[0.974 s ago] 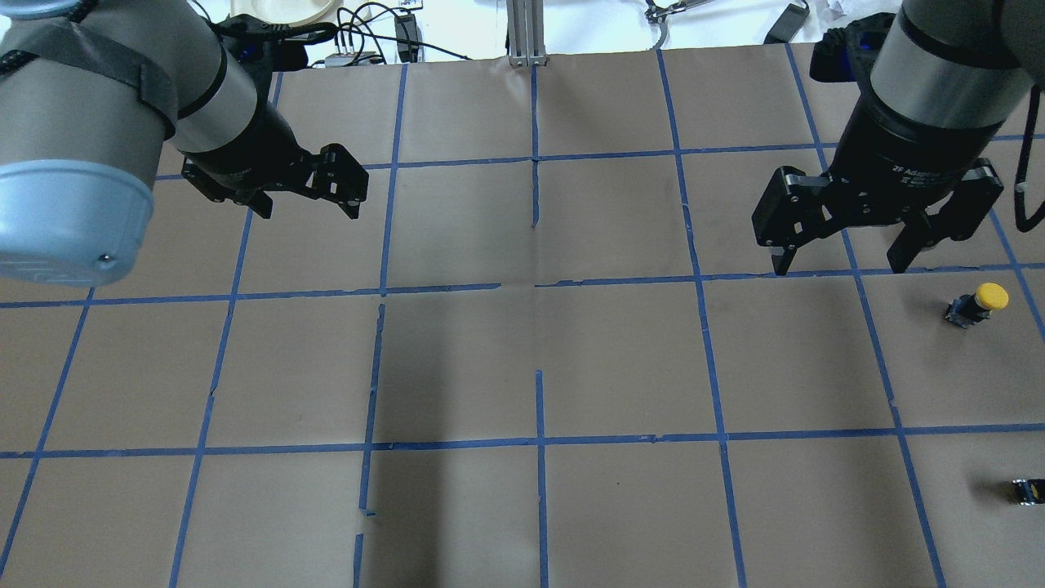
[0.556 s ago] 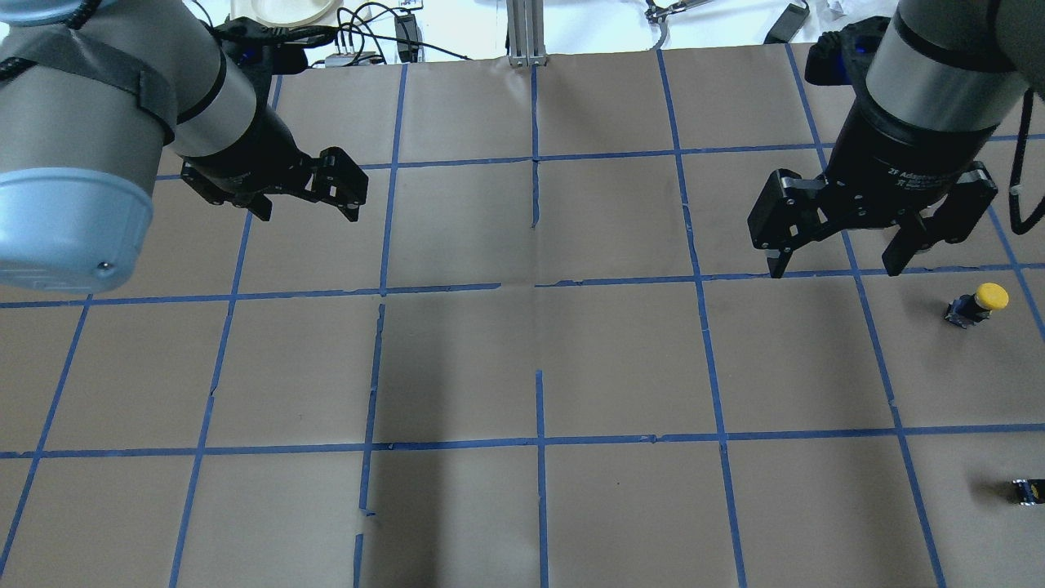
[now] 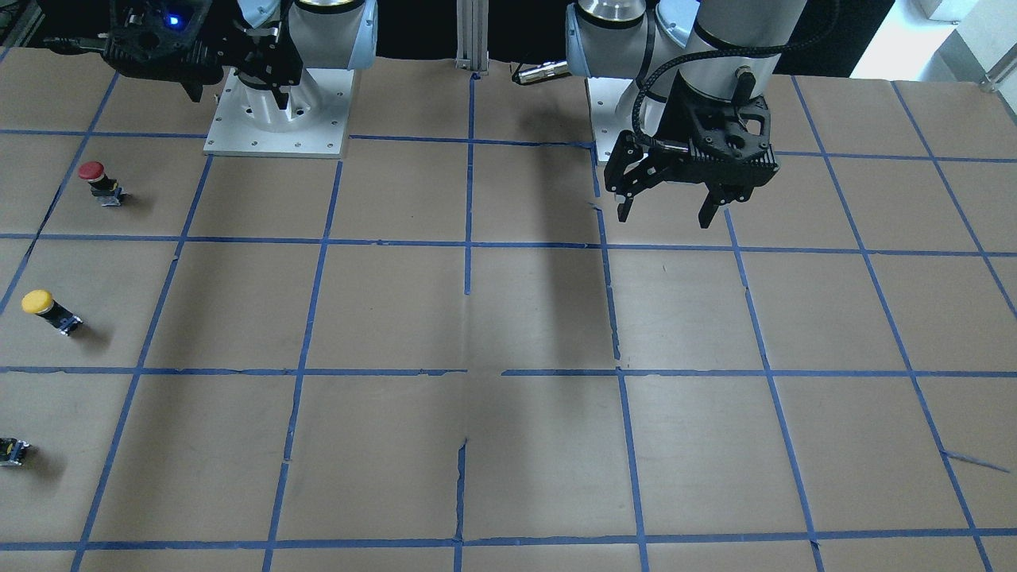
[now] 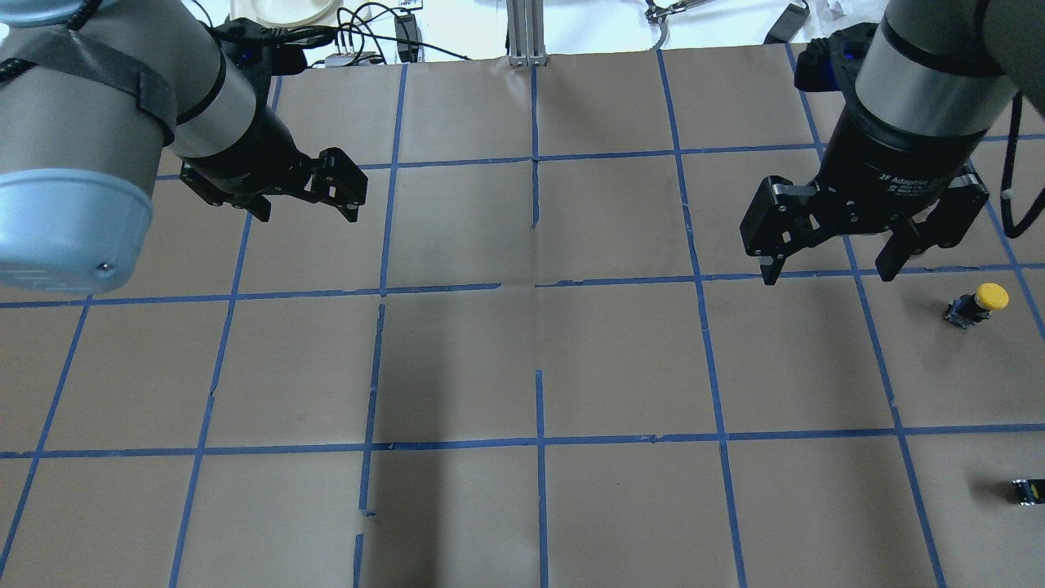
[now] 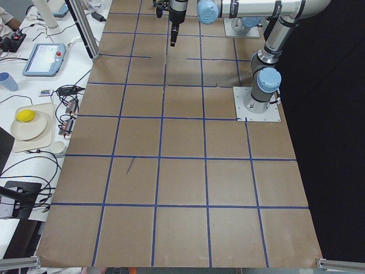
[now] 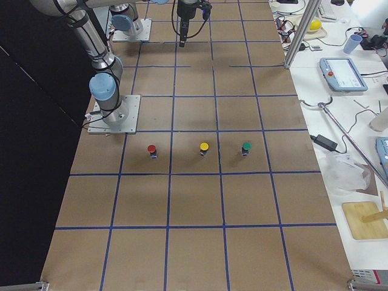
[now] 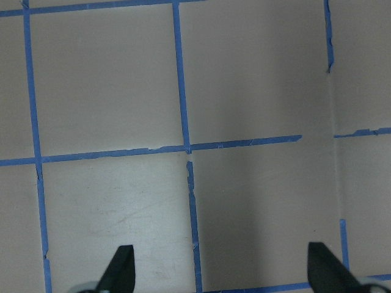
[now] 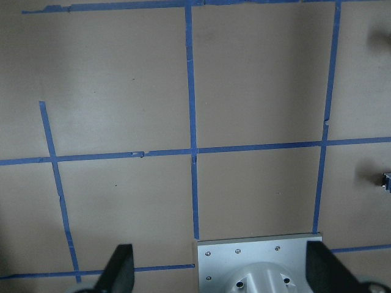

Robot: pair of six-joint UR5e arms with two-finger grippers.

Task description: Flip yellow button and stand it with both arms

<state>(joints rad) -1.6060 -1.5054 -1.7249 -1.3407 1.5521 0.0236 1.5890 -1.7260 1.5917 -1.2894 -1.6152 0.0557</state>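
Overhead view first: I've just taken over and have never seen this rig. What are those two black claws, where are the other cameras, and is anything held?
Those are two robot arms, each ending in a two-finger claw. The overhead camera looks over the robot's shoulders. The front one faces the robot, so the sides swap there. Two side cameras look along the table, and each wrist camera looks down past its own fingers. The left gripper and the right gripper are both open and hold nothing. On the paper-covered table sit the yellow button, near the right gripper but untouched, and a red-capped button.
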